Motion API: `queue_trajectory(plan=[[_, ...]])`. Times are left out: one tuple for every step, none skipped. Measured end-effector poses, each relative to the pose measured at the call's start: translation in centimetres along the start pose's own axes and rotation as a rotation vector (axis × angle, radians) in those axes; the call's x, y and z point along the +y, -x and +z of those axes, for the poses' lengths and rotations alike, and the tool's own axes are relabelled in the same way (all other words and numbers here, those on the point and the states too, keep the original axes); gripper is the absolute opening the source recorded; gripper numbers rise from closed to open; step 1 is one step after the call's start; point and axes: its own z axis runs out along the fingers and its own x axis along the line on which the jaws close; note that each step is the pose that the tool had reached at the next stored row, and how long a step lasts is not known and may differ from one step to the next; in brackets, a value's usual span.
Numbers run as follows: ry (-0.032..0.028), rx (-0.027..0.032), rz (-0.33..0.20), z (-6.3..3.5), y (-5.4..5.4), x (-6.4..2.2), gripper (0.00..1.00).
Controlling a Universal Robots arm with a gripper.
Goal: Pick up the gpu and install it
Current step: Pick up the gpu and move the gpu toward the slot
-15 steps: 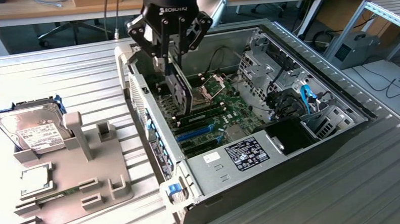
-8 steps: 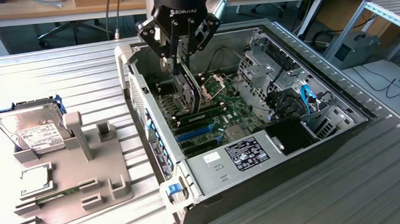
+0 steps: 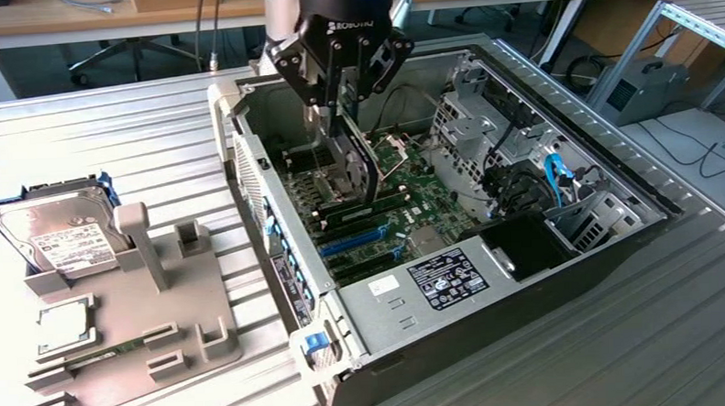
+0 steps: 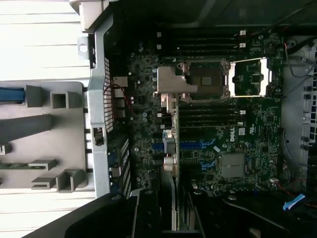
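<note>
Nearest to the exterior camera, the computer case (image 3: 382, 349) is lying on its side with the open face turned up, probably so that the arm is reaching the motherboard (image 3: 417, 201) straight from above. Deeper inside the case, the gripper (image 3: 344, 121) is hanging over the board. Its jaws are gripping the gpu (image 3: 364, 171) with only a narrow gap, pinching the thin card at its upper edge. The gpu is standing on edge, and its lower edge is sitting down by the memory slots, near the processor socket. Whether it is touching a slot or is just above one cannot be told. Holding the card upright like this seems to be keeping its contact edge pointing at the board. In the wrist view the card is appearing edge-on as a thin strip beside the dark fingers (image 4: 146, 215), not far from the processor socket (image 4: 208, 79).

On the exterior view's left, a grey fixture (image 3: 158, 294) is carrying a silver hard drive (image 3: 60, 233), well apart from the case. Its stands are apparently presenting each part in a fixed pose for picking. Everything is resting on a ribbed metal tabletop (image 3: 662, 337). Behind it, wooden desks (image 3: 73, 18) and an aluminium frame (image 3: 698, 23) are standing in the room, and cables (image 3: 715, 155) are lying on the grey floor.
</note>
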Motion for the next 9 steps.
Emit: queue_trajectory(plan=[[0.0000, 0.0000, 0.000, 0.08, 0.2, 0.01, 0.27], [0.0000, 0.0000, 0.000, 0.16, 0.3, 0.02, 0.27], [0.0000, 0.0000, 0.000, 0.28, 0.5, 0.03, 0.27], [0.0000, 0.0000, 0.000, 0.36, 0.6, 0.04, 0.27], [0.0000, 0.0000, 0.000, 0.46, 0.8, 0.05, 0.27], [0.0001, 0.0000, 0.000, 0.62, 1.1, 0.06, 0.27], [-0.0001, 0.0001, 0.000, 0.78, 1.4, 0.09, 0.27], [0.0001, 0.0000, 0.000, 0.94, 1.8, 0.11, 0.27], [0.0001, 0.0000, 0.000, 1.04, 2.1, 0.12, 0.27]])
